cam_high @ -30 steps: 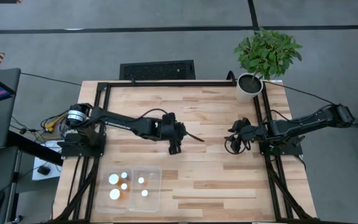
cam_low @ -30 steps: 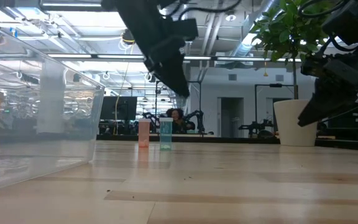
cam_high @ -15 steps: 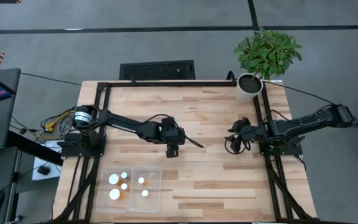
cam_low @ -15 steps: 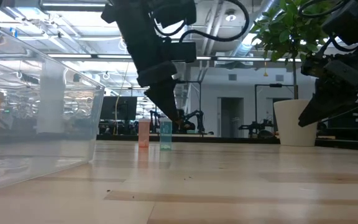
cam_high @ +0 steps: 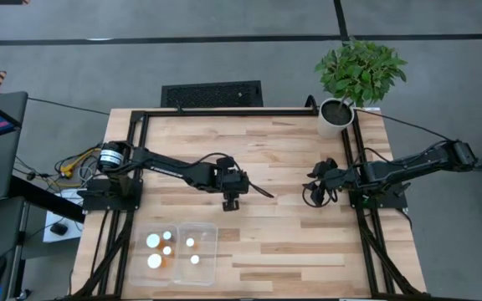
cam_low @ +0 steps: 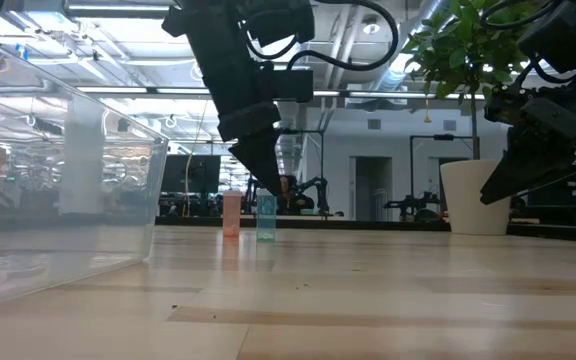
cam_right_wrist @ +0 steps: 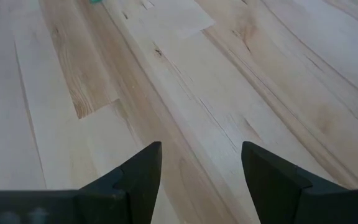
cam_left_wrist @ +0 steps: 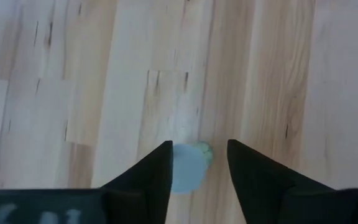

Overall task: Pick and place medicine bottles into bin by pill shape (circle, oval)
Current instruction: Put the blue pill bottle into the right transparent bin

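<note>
A small teal bottle (cam_low: 266, 216) with a pale cap (cam_left_wrist: 188, 168) stands upright on the wooden table, next to an orange bottle (cam_low: 231, 215). My left gripper (cam_left_wrist: 197, 163) (cam_high: 231, 201) points steeply down at mid-table, one finger on either side of the teal bottle's cap, its tips at cap height (cam_low: 267, 190). The clear bin (cam_high: 178, 251) sits at the near left. Several white-capped bottles (cam_high: 154, 242) are spread over its two compartments. My right gripper (cam_right_wrist: 201, 168) (cam_high: 311, 193) hovers open at the right with only bare table between its fingers. My left gripper comes at the teal bottle from above, slanting down. The cap's edge (cam_left_wrist: 176, 171) lies against one finger (cam_left_wrist: 160, 171), while a strip of table shows between the cap and the other finger (cam_left_wrist: 244, 171). I cannot tell whether a finger touches it. The bottle stands on the table.
A potted plant (cam_high: 341, 109) stands at the far right corner. Black frame rails (cam_high: 224, 112) run along the table's far edge and sides. The bin's clear wall (cam_low: 68, 200) fills the left of the low view. Bare wood lies between the two arms.
My left gripper has come down toward the teal bottle and tipped more steeply, bringing its fingertips to the height of the cap. The two bottles have stayed in place.
</note>
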